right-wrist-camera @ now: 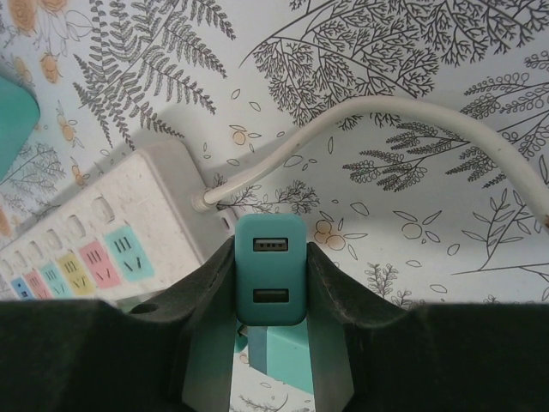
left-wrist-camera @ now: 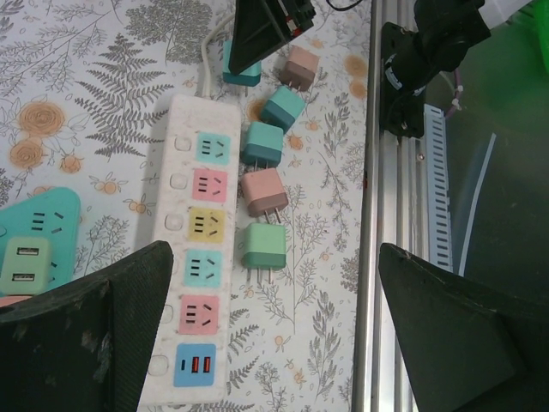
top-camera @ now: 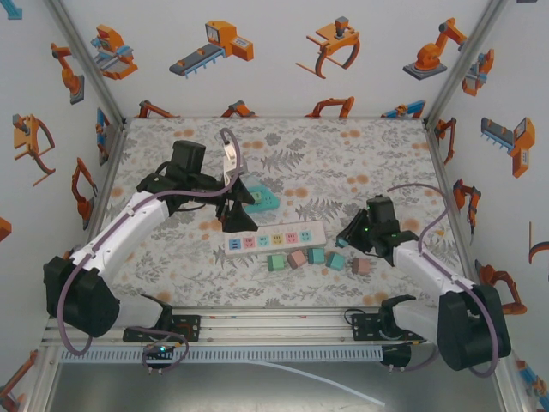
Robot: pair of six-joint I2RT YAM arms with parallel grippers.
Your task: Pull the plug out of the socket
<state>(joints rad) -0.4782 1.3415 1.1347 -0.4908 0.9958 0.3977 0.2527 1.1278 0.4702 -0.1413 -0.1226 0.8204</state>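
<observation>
The white power strip [top-camera: 274, 238] [left-wrist-camera: 193, 249] [right-wrist-camera: 86, 240] lies across the middle of the table, and none of the coloured sockets in view has a plug in it. My right gripper [top-camera: 349, 235] [right-wrist-camera: 270, 257] is shut on a teal plug [right-wrist-camera: 270, 296] [left-wrist-camera: 242, 69] with two USB ports, held just off the strip's cable end. My left gripper [top-camera: 236, 215] [left-wrist-camera: 274, 343] hovers over the strip's other end, wide open with nothing between its fingers [left-wrist-camera: 86, 343].
Loose plugs lie in a row in front of the strip: green [top-camera: 275, 262] [left-wrist-camera: 264, 245], pink [top-camera: 297, 257], teal [top-camera: 316, 255] and others. A teal triangular adaptor [top-camera: 262, 199] [left-wrist-camera: 39, 240] sits behind the strip. The strip's white cable [right-wrist-camera: 360, 120] curves away. The metal rail [left-wrist-camera: 373, 257] marks the near edge.
</observation>
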